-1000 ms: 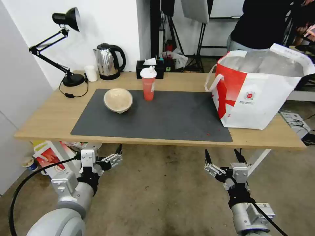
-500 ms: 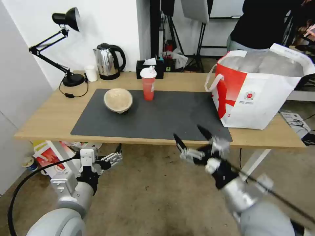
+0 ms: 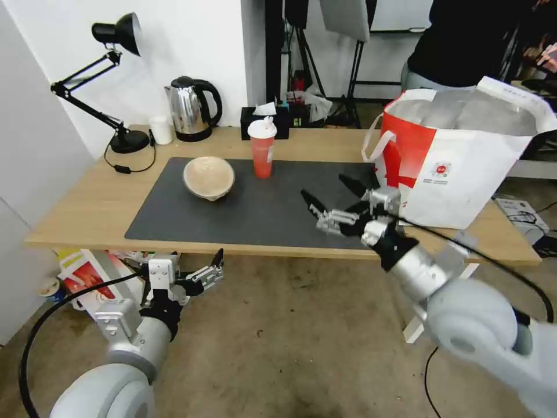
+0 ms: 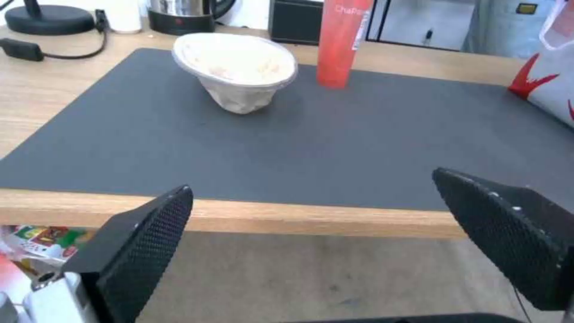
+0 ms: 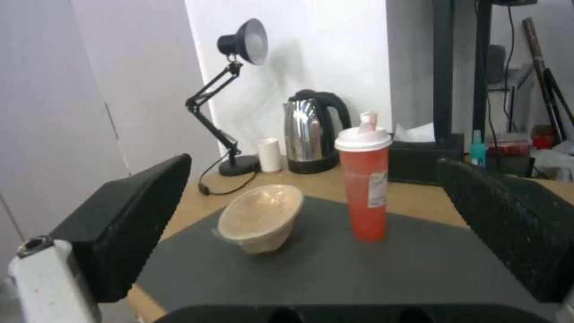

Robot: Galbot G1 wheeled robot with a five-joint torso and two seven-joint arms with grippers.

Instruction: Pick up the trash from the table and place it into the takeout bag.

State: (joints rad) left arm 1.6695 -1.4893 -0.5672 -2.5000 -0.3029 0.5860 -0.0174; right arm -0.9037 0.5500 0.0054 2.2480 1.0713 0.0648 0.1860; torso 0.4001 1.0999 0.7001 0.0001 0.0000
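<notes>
On the dark mat [image 3: 261,217] of the table [image 3: 87,203], a tan bowl [image 3: 209,177] [image 4: 236,67] [image 5: 261,215] stands upright. A red cup [image 3: 262,151] [image 4: 341,40] [image 5: 365,188] with a white lid stands upright just right of the bowl. The takeout bag [image 3: 464,162] [image 4: 547,85] stands open at the table's right end. My right gripper [image 3: 322,186] [image 5: 311,163] hovers open and empty above the mat's right half, left of the bag and pointing at the cup and bowl. Below the table's front edge my left gripper [image 3: 203,267] [image 4: 311,184] is open and empty.
Along the back edge stand a black desk lamp [image 3: 116,35], a small white cup [image 3: 161,129], a steel kettle [image 3: 191,107] and a black tissue box [image 3: 265,121]. A white-and-red carton [image 3: 87,273] sits on the floor under the table's left end.
My right arm has swung up from below the table's front edge to above the mat near the bag, gripper still open. The left gripper has shifted only slightly.
</notes>
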